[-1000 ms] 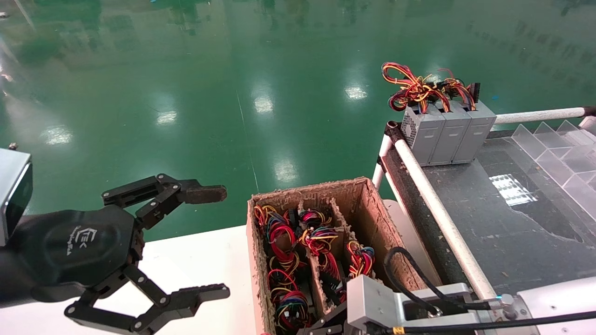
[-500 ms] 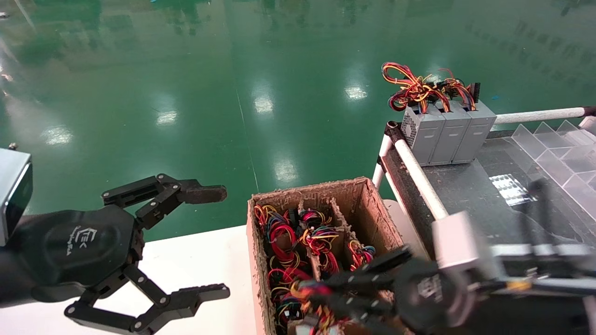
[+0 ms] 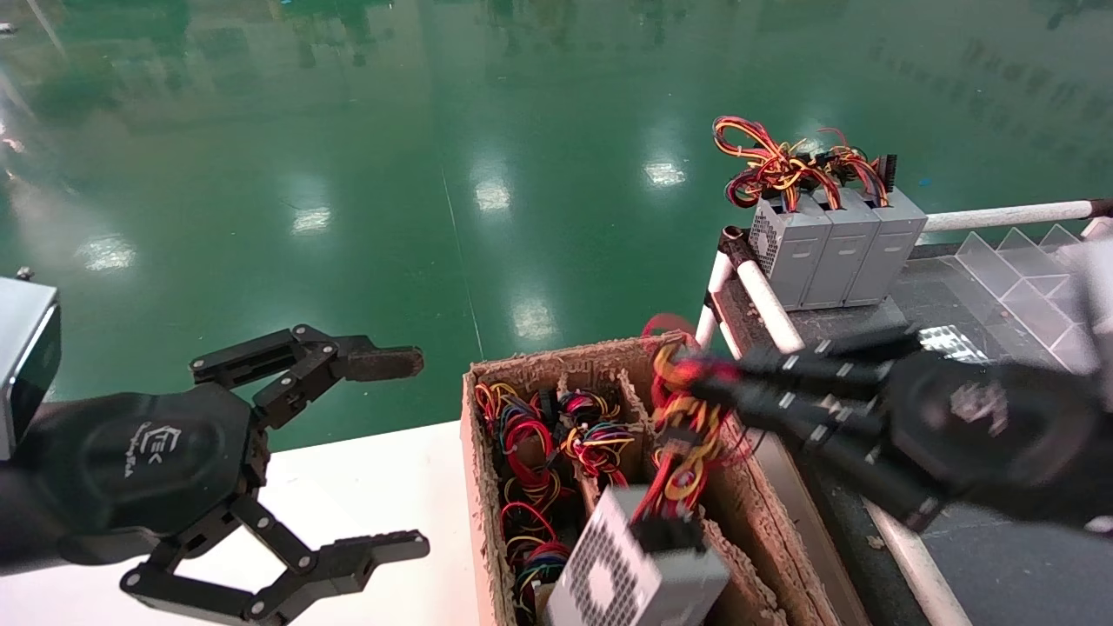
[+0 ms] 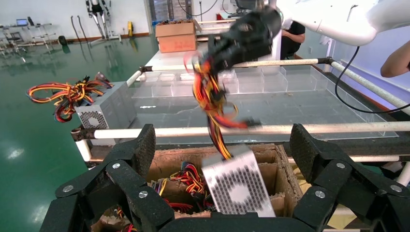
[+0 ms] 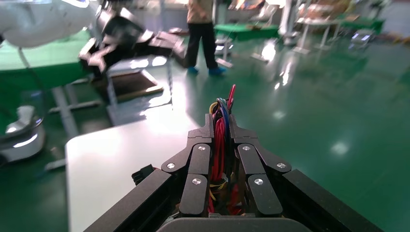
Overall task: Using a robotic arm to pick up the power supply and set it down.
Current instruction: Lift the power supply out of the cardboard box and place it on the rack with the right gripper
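One supply [image 3: 630, 569] dangles at lower centre over the box [image 3: 739, 504], hung from its wires [image 3: 687, 417], pinched by the right gripper [image 3: 709, 391]. Heavy body, floppy leads: casing's safer. Left gripper [image 3: 396, 452] gapes, lower left.

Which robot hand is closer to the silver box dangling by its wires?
The right. The right end effector grips the wire bundle that the power supply hangs from, just above it. The left end effector is open, off to the side over the white table.
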You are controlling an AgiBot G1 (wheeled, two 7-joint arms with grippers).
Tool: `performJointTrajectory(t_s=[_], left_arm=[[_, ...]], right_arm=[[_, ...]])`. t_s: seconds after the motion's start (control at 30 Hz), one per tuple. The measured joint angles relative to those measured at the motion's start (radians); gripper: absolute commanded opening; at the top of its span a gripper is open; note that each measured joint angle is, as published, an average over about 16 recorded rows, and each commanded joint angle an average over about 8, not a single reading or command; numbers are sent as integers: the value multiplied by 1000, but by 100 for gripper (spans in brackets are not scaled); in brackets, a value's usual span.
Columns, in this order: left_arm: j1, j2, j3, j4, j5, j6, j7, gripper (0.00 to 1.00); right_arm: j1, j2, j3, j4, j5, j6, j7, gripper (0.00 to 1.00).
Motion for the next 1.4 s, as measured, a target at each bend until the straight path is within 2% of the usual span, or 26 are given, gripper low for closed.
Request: performJointTrajectory(t_s=[0.27,0.7,1.4], left_arm=[[0,0,0,0,0,0,0,100],[0,0,0,0,0,0,0,100],[0,0,0,0,0,0,0,100]], right_arm=[[54,26,48,-63,1,48,-52,0],[185,55,50,-209,-135,152,-130,0],[292,81,22,-547,-238,119,-244,0]])
